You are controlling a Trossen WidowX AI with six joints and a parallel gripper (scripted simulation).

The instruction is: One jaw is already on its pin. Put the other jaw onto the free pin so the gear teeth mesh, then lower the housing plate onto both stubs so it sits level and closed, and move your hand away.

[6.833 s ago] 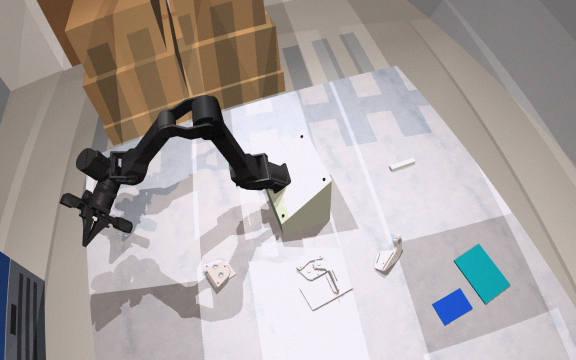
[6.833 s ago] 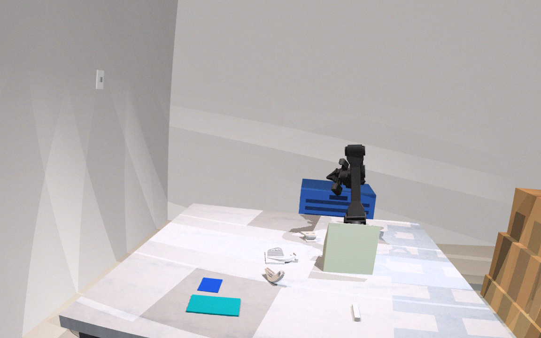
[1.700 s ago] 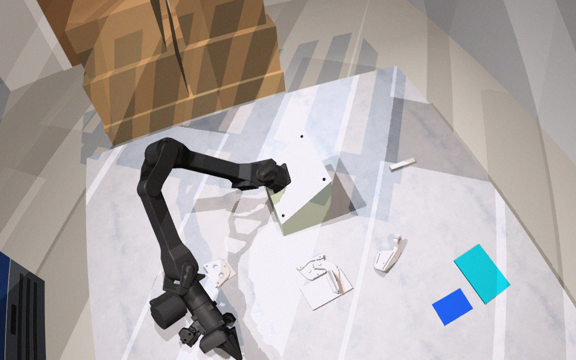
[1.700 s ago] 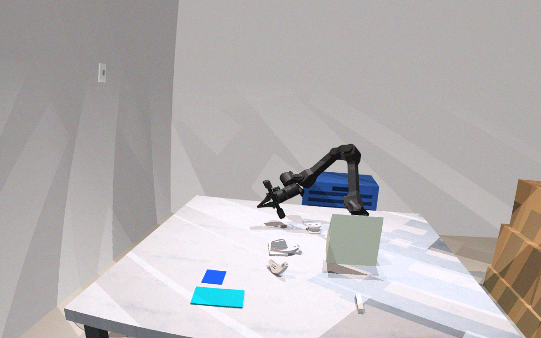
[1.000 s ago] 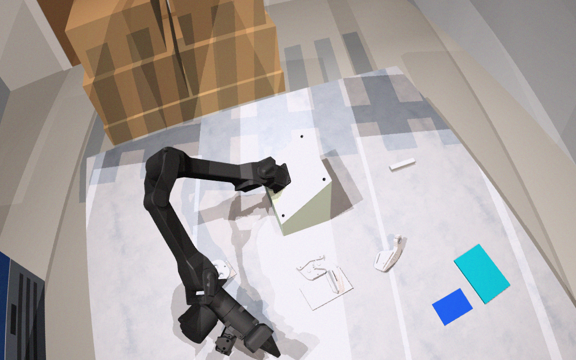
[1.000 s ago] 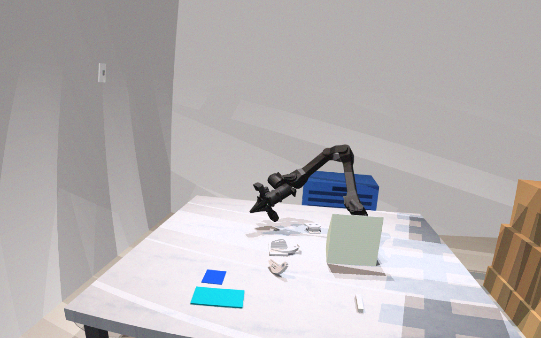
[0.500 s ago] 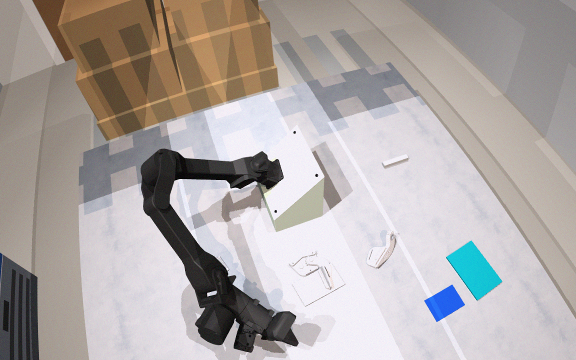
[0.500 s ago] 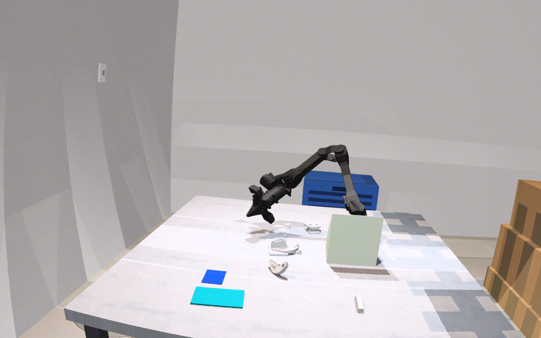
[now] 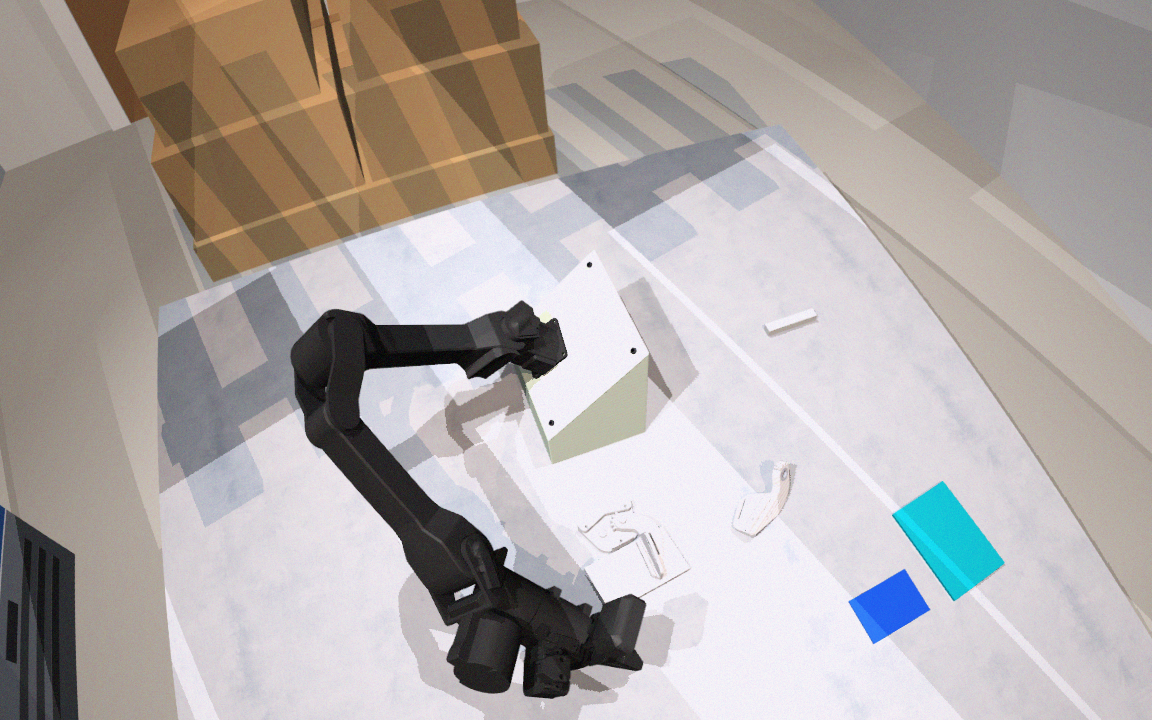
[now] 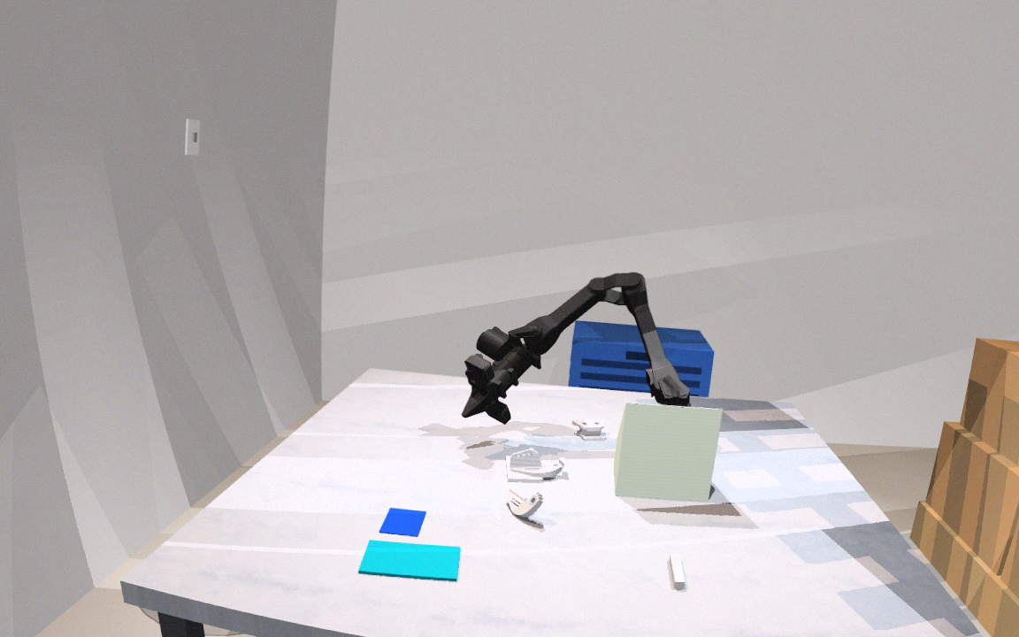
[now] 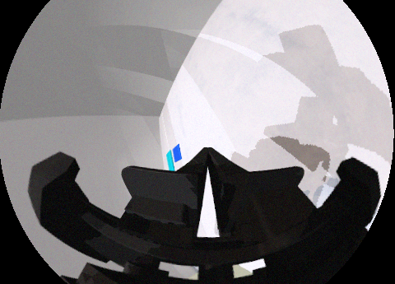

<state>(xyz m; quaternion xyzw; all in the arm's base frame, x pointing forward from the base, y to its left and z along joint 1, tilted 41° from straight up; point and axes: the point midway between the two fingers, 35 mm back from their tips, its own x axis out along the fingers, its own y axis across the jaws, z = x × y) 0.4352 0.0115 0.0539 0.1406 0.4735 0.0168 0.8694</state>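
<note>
My gripper (image 9: 636,662) (image 10: 469,409) (image 11: 207,151) is shut and empty, its fingertips together. It hangs above the table, off to one side of the white base (image 9: 629,579) (image 10: 524,479). One white jaw (image 9: 652,553) (image 10: 547,471) is on the base. The other white jaw (image 9: 752,516) (image 10: 524,507) lies loose on the table, beyond the base from the gripper. The white housing plate (image 10: 589,430) lies on the table near the arm in the exterior view; the arm hides it in the top view. The free pin and gear teeth are too small to judge.
The arm is mounted on a pale green wedge block (image 9: 602,407) (image 10: 668,451). A cyan plate (image 9: 949,540) (image 10: 410,561), a blue plate (image 9: 890,606) (image 10: 402,522) and a small white bar (image 9: 790,322) (image 10: 677,571) lie on the table. Cardboard boxes (image 9: 356,116) (image 10: 996,443) stand beyond its edge.
</note>
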